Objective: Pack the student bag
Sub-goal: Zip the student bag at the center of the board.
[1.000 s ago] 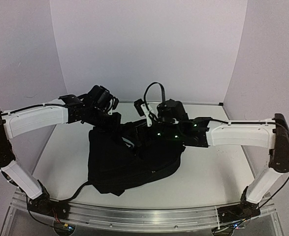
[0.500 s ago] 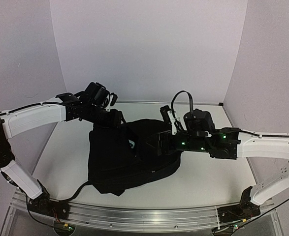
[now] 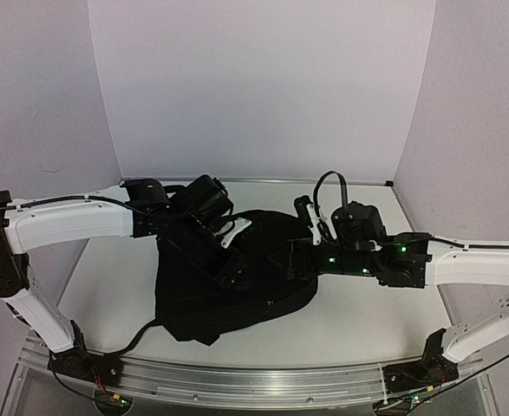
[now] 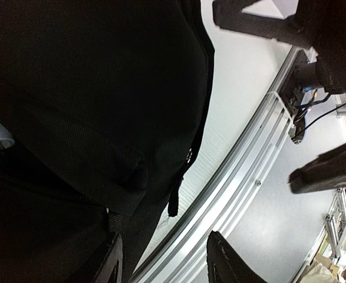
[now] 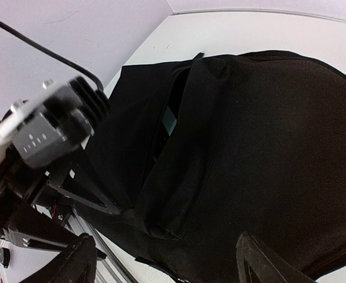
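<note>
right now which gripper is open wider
The right gripper: its jaws stand far apart above the student bag, while the left gripper shows a narrower gap, also empty.

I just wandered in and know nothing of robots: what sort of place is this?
Most likely a robotics lab test booth: a left arm and right arm bolted to an aluminium rail, a white table walled in by plain panels, and one black student bag lying on it.
</note>
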`<state>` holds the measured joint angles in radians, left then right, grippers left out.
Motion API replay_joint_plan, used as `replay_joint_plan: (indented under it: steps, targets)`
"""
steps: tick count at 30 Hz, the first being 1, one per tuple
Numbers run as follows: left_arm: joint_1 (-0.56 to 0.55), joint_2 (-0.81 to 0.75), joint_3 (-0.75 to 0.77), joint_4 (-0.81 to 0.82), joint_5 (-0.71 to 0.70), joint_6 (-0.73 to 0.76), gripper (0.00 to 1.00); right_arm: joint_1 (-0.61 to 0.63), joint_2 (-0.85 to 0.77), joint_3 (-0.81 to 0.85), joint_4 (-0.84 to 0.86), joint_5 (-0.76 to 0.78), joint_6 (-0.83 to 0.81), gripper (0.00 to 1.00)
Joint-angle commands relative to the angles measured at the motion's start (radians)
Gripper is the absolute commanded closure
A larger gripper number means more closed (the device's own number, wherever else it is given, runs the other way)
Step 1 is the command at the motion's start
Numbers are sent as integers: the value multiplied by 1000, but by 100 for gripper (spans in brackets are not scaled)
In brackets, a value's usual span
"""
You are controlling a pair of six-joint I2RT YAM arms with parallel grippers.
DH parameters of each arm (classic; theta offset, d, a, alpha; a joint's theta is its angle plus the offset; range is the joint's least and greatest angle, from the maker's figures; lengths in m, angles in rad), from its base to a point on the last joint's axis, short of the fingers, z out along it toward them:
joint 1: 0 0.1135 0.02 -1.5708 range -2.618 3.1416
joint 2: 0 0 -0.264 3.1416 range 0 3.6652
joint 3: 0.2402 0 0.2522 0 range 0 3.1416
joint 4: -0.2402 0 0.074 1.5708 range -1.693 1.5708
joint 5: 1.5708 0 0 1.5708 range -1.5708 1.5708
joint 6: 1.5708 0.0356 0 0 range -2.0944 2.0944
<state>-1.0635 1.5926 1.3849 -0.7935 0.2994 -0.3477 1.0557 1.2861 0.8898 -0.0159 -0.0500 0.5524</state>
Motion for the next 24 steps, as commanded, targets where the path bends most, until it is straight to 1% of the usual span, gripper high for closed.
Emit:
replay_joint_plan:
  steps: [1,7,9,12,14,18,21,24]
  targets:
    - [-17,7,5,-53,-40,-2,51,6,-17,10,17,18,11,20]
    - [-41,23,8,-97,-140,-1,52,7,-16,4,17,13,14,20]
    - [-41,26,3,-99,-147,2,52,7,-16,1,17,12,15,20]
    - [-45,41,5,-108,-142,0,55,7,-16,-2,17,12,16,20]
    - [-48,47,5,-113,-145,2,60,8,-16,-2,17,12,17,20]
    - [-52,43,3,-117,-153,3,76,8,-9,0,17,3,12,20]
    - [-53,34,4,-116,-160,0,86,27,1,-1,17,-2,-12,20]
    - [-53,23,5,-113,-183,-4,93,61,19,-3,17,10,-31,20]
